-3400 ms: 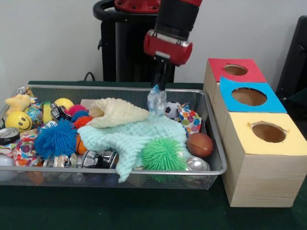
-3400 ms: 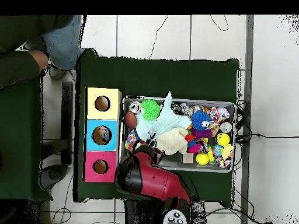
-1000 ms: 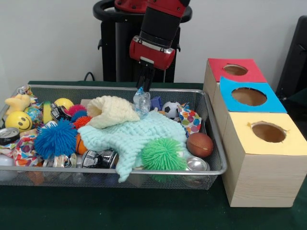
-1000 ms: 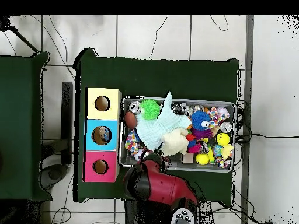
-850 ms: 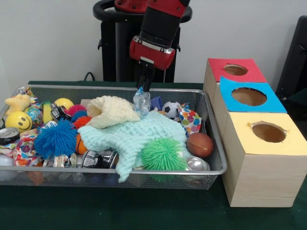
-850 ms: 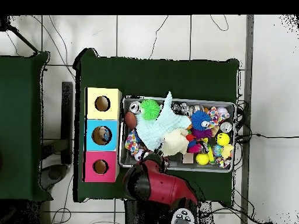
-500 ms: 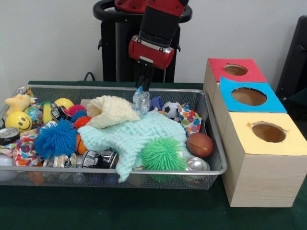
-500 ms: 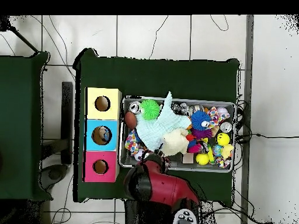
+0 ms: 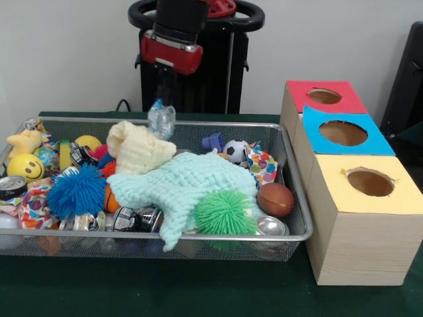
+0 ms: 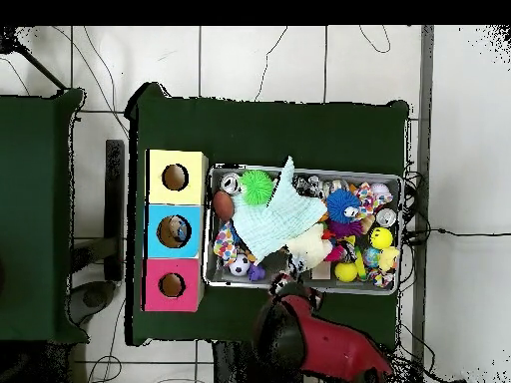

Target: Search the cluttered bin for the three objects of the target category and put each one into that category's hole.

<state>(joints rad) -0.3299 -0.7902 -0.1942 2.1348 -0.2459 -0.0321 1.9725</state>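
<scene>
The bin [image 9: 198,236] is a wide wire-mesh basket full of toys and cloth; it also shows in the overhead view [image 10: 304,171]. My gripper [image 9: 160,100] hangs above the bin's far rim, left of centre, shut on a crumpled clear plastic bottle [image 9: 161,119] that still touches the cream knitted piece. The hole [image 9: 324,96] is a round cut-out in the red-topped box, the farthest of three boxes at the right; in the overhead view the hole [image 10: 172,285] is at the lower left.
A blue-topped box [image 9: 344,133] and a yellow-topped box [image 9: 370,182] stand in front of the red one. In the bin lie a mint knitted cloth [image 9: 185,185], a cream knitted piece [image 9: 135,148], a green spiky ball [image 9: 225,212], a brown ball [image 9: 275,199] and cans.
The gripper has lifted the clear bottle slightly and carried it left in the front view. The cream knitted piece has shifted left.
</scene>
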